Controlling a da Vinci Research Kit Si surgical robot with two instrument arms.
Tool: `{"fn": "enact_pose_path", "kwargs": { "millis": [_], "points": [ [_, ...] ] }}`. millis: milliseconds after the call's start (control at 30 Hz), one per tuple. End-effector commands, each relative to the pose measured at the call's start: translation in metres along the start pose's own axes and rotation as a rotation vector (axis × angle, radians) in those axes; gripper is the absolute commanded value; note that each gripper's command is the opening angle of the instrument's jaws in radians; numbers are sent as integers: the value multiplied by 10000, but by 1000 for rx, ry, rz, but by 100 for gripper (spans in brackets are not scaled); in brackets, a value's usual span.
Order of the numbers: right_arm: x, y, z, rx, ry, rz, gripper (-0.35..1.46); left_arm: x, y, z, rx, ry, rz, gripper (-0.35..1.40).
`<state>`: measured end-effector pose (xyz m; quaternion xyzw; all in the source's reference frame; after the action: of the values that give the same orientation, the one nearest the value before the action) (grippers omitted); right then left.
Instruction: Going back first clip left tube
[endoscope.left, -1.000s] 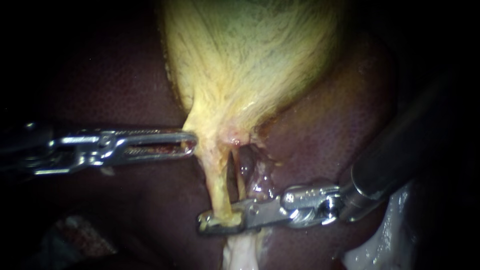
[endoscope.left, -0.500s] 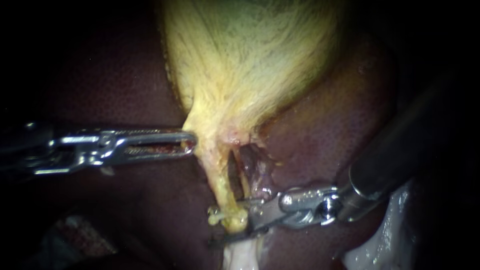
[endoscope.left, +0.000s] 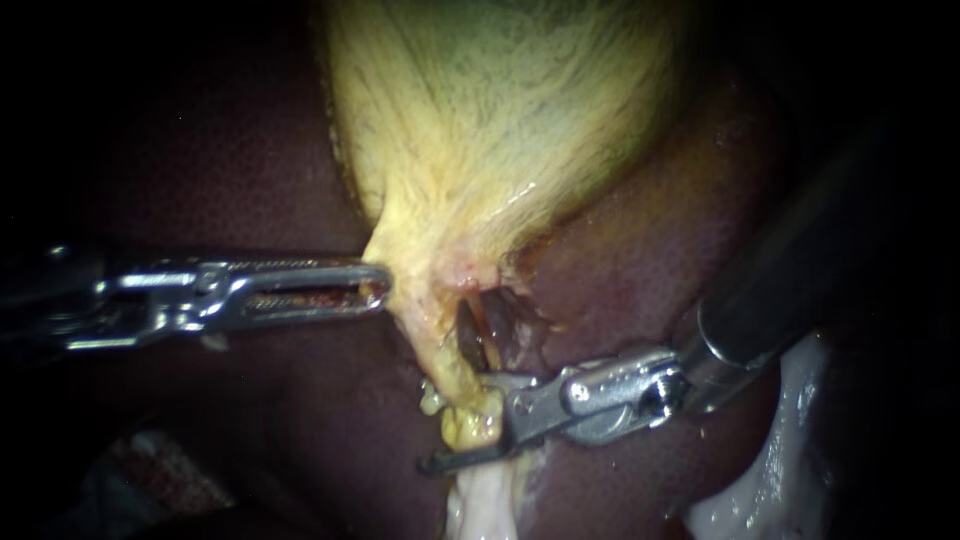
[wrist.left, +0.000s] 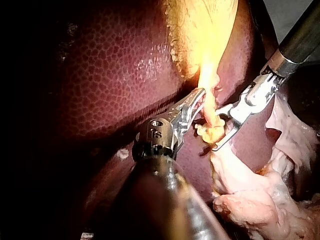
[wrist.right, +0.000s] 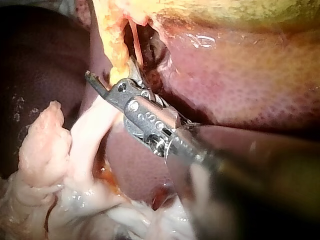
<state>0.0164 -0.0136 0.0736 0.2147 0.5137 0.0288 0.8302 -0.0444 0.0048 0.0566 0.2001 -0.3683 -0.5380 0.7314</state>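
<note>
Right instrument's hand (endoscope.left: 455, 423), two slim steel jaws on a dark shaft, stands apart with the left tube (endoscope.left: 440, 350) in the gap. That tube is a thick yellow fatty cord running down from the gallbladder's neck. The upper jaw lies against the side of it that faces the thinner reddish tube (wrist.right: 135, 45), and the thin lower jaw reaches beneath its knobbly lower end. I cannot make out a clip among the fat. To back away well, I judge the jaws should stay apart and slide out along the shaft's own line, so the lower jaw does not hook the cord or drag whatever sits on it, and the upper jaw does not snag the thin tube. Above, the pale yellow, fibrous gallbladder (endoscope.left: 500, 120) is held at the edge of its neck by the left instrument's hand (endoscope.left: 378, 285), a fenestrated steel pair clamped on it. That pull should stay steady, keeping the cord taut and in sight. Around lie the dark maroon liver (endoscope.left: 650, 270) and whitish loose tissue (endoscope.left: 480, 505) below.
</note>
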Motion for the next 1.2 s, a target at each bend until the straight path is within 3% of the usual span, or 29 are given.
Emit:
{"fn": "enact_pose_path", "kwargs": {
  "millis": [33, 700, 1200],
  "points": [
    [0, 0, 0, 1, -1, -6, 60, 0, 0, 0, 0, 0, 0, -23],
    [2, 1, -11, 13, 0, -91, 60, 0, 0, 0, 0, 0, 0, -23],
    [6, 16, -110, -80, -27, -157, 60, 0, 3, 1, 0, 0, 1, -23]
  ]
}}
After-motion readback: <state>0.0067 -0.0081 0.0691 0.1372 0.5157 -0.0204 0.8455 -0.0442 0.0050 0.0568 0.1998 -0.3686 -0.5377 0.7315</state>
